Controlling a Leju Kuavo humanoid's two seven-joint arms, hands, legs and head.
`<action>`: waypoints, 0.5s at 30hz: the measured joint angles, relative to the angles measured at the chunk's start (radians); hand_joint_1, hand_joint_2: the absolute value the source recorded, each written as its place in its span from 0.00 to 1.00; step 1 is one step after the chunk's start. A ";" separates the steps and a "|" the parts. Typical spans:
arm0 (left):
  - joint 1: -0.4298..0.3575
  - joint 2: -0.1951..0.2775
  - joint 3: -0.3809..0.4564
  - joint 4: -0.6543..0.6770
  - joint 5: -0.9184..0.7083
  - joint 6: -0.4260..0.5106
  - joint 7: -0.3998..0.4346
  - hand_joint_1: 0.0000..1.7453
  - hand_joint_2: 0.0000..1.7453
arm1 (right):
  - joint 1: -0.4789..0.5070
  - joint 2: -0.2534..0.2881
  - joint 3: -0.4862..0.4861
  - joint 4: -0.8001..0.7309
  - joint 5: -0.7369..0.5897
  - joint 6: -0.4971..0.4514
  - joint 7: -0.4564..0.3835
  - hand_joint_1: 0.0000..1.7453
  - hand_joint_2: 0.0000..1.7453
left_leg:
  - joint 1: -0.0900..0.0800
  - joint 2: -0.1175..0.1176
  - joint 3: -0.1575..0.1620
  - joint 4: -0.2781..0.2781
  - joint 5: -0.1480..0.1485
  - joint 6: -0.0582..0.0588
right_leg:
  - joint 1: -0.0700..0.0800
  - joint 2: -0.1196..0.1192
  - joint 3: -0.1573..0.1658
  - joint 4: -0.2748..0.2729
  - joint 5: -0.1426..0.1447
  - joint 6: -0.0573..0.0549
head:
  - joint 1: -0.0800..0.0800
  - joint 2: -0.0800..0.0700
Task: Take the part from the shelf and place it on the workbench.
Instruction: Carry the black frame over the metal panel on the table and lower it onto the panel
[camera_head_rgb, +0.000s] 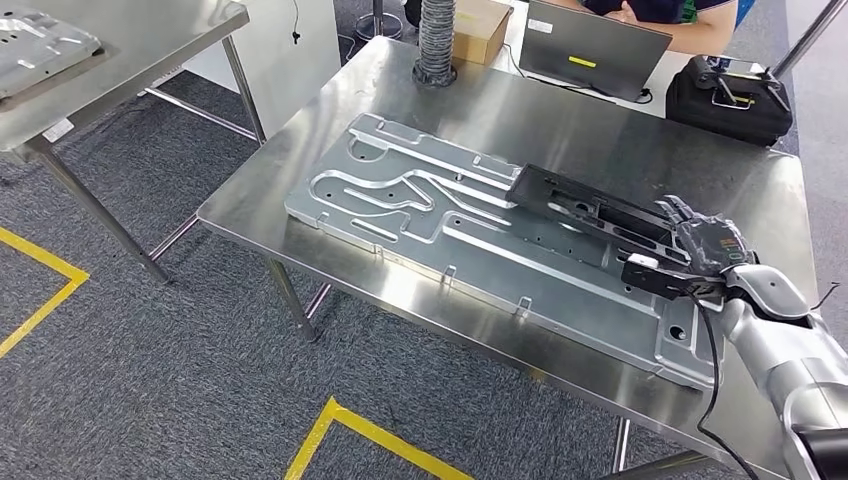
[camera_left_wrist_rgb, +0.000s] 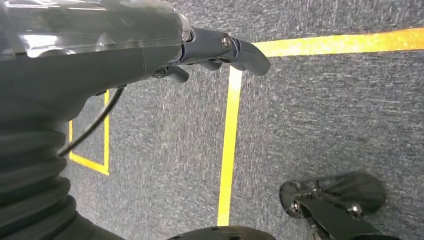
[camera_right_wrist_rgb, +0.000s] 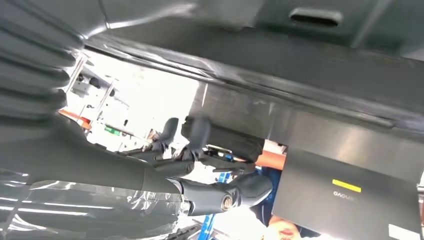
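Right robot hand (camera_head_rgb: 700, 245) grips long black slotted part (camera_head_rgb: 590, 210)

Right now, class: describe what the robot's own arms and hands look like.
The right arm is silver, with a thin black cable along it. The right hand has dark fingers. The left hand has a grey ribbed cover, clear plastic wrap and dark grey fingers.

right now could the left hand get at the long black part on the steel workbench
Probably not: the left hand hangs over grey carpet with yellow lines, while the right hand holds the long black part across the table.
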 joint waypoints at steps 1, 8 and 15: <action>0.000 0.000 0.000 0.000 0.002 -0.002 0.001 0.00 0.00 | -0.001 0.002 0.000 0.002 0.001 0.000 -0.001 0.00 0.00 | -0.001 0.000 0.000 0.001 0.000 0.000 | 0.000 0.000 0.006 -0.009 0.015 -0.002 | 0.000 0.000; 0.001 -0.008 0.000 0.000 0.014 -0.006 0.002 0.00 0.00 | -0.050 -0.007 -0.007 0.002 0.014 0.009 -0.015 0.00 0.00 | -0.005 0.000 -0.006 0.006 0.000 -0.021 | 0.014 -0.002 0.149 -0.303 0.130 -0.031 | 0.000 0.000; 0.004 -0.009 0.001 0.000 0.021 -0.015 -0.004 0.00 0.00 | -0.091 -0.040 -0.011 -0.019 0.032 0.050 -0.038 0.00 0.00 | 0.009 0.005 -0.131 0.294 -0.145 -0.056 | 0.004 -0.006 0.155 -0.319 0.141 -0.050 | 0.000 0.000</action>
